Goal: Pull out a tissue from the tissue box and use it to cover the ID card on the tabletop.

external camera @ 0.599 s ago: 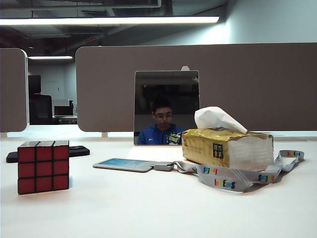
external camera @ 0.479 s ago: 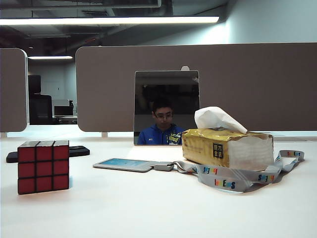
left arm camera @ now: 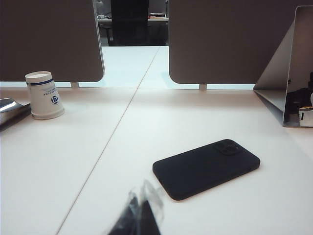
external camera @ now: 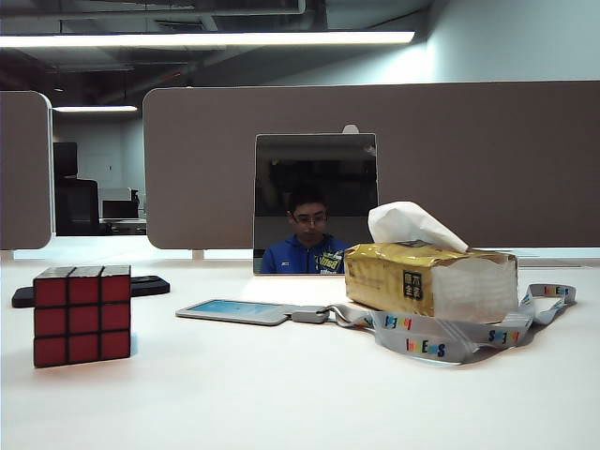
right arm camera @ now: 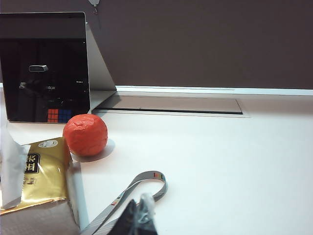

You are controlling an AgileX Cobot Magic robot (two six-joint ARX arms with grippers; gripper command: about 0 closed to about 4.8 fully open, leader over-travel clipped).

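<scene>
- The tabletop [external camera: 281, 394] was untouched; neither arm showed in the exterior view.
- The tissue box [external camera: 429, 279] lay lengthwise across that view's right half, a tissue [external camera: 411, 225] standing out of its top.
- The ID card [external camera: 234, 310] lay flat just left of the box.
- My right gripper [right arm camera: 137, 221], clenched and empty, sat near the box, so I judged it nearer.
- My left gripper [left arm camera: 138, 220] faced a black phone [left arm camera: 206, 168]; it was shut and empty.

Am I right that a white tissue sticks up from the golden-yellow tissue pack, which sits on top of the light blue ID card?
Not quite. The white tissue does stick up from the golden-yellow tissue pack, but the exterior view shows the pack beside the light blue ID card, not on it.
</scene>
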